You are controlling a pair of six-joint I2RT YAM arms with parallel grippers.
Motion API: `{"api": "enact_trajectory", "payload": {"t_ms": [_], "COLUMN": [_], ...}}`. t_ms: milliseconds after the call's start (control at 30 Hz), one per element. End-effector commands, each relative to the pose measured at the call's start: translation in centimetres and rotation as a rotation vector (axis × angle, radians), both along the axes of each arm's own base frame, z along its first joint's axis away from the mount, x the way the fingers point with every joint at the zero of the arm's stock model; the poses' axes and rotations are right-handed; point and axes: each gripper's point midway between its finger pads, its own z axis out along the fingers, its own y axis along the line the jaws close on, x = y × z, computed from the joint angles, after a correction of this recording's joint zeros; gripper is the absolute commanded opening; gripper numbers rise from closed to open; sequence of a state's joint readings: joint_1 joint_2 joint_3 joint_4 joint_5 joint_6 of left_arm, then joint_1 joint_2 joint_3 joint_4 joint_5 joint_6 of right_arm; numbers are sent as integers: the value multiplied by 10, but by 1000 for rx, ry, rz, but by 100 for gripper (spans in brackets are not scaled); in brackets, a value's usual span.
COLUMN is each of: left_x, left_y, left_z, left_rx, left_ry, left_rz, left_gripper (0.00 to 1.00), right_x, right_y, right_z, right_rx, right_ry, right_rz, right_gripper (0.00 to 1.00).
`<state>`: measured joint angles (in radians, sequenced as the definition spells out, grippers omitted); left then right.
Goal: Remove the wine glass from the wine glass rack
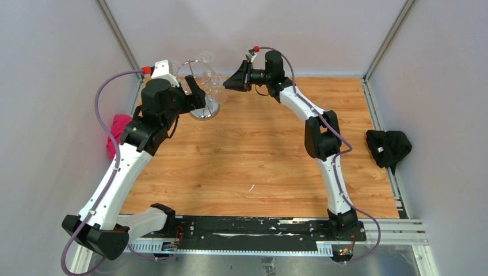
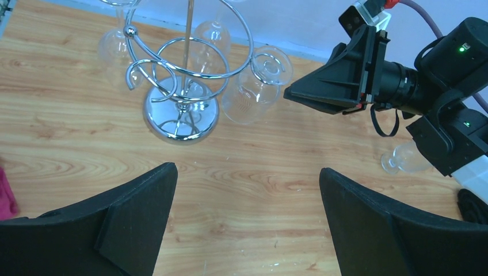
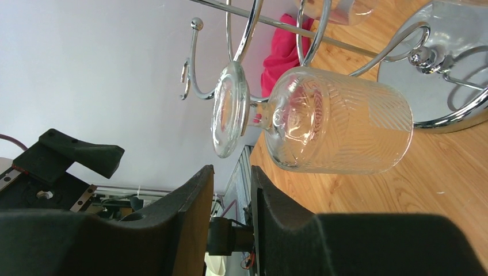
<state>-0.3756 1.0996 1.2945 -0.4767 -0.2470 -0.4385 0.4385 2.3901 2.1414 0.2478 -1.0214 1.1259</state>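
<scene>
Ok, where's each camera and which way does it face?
Top external: above, behind the bases, looking down at the table; left arm, right arm show.
Left wrist: on left arm, facing down at the wine glass rack; own open fingers.
Right wrist: on right arm, sideways, facing the hanging wine glass; own fingers slightly apart.
Wrist views share rack and glass.

A clear wine glass (image 3: 339, 126) with a fine etched pattern hangs bowl-down, its foot caught in a curled hook of the shiny wire rack (image 2: 181, 115), which stands upright on a round mirrored base at the wooden table's (image 1: 259, 161) far left.
</scene>
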Motion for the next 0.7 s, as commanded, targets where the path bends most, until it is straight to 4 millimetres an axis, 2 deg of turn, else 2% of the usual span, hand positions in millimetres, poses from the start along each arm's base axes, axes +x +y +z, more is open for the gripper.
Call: {"api": "enact_trajectory", "payload": {"t_ms": [0, 333, 667], "left_x": [-3, -5, -7], "left_y": [2, 5, 7], "left_z": [-3, -2, -1], "left_rx": [20, 29, 37], "left_ry": [5, -1, -4], "left_rz": [2, 10, 13], "left_gripper": [100, 100, 100], "right_x": [-7, 4, 6], "right_y": [4, 11, 20], "right_z": [12, 23, 11], "right_rx": [20, 50, 40], "right_ry": [-37, -34, -1], "right_rz": [21, 6, 12], "right_gripper": [35, 35, 35]}}
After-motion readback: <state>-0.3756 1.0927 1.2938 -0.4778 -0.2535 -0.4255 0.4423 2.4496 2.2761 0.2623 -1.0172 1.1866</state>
